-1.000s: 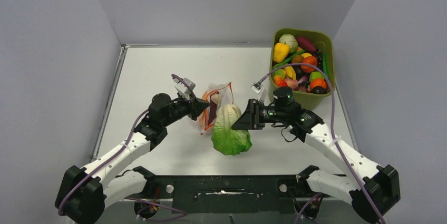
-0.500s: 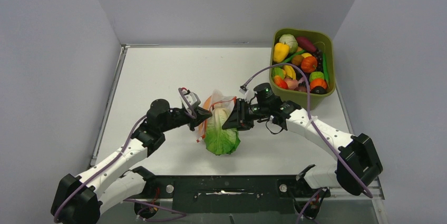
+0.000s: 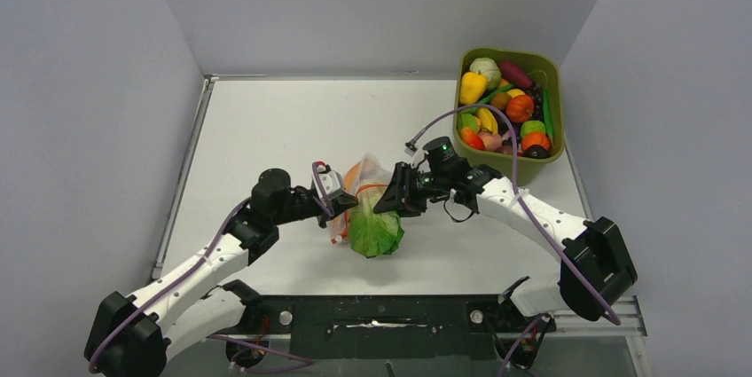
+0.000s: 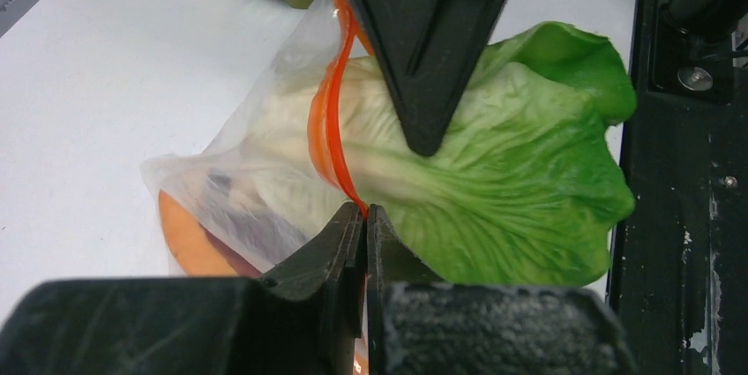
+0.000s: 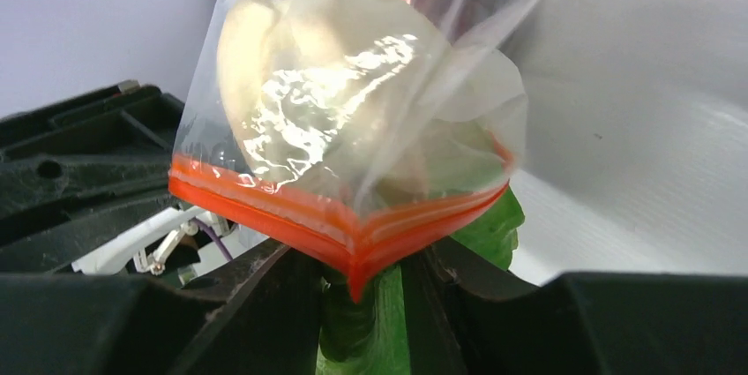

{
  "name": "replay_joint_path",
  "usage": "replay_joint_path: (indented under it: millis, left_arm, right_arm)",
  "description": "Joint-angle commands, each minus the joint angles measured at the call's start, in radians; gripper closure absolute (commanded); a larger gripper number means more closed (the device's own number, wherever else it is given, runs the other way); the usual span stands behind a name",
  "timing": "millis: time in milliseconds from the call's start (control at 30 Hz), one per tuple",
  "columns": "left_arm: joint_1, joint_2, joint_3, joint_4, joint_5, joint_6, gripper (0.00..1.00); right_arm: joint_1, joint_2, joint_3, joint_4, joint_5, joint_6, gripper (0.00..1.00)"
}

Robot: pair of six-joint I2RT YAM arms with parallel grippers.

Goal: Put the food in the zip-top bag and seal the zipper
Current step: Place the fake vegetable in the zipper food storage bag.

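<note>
Zip-top bag, crinkly, pinched by left gripper; right gripper clamps ruffled lettuce.

Probably a robot lab: bare grey walls enclose a white table.

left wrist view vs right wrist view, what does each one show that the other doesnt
Only left wrist: the left gripper pinching the zipper, the lettuce with its broad green leaf sticking out of the bag, an orange food piece at the bag's bottom. Only right wrist: green leaf wedged between the two fingers of the right gripper, zipper draped across them. Both: bag, orange-red zipper, pale lettuce stem inside the plastic.
</note>
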Motion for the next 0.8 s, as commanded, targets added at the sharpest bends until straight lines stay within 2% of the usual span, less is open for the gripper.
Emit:
replay_joint_path:
  millis: [0,300,400,567,767]
  left_arm:
    - [-0.017,-0.014,0.018,-0.008,0.084,0.053,1.0]
    - [-0.034,0.034,0.052,-0.027,0.105,0.055,1.0]
    - [-0.036,0.029,0.049,-0.009,0.1,0.052,1.0]
    - [-0.036,-0.009,0.027,0.1,0.016,-0.068,1.0]
    - [-0.035,-0.017,0.03,0.143,-0.098,-0.174,1.0]
  right_arm:
    - [-0.015,-0.027,0.039,0.084,0.093,0.037,0.71]
    - [-0.013,-0.021,-0.041,0.336,0.076,0.175,0.7]
    - [-0.013,0.017,-0.004,0.289,0.089,0.117,0.63]
    - [-0.004,0.086,0.101,0.105,0.168,-0.069,0.41]
    - [0.012,0.0,0.067,0.112,0.246,-0.167,0.32]
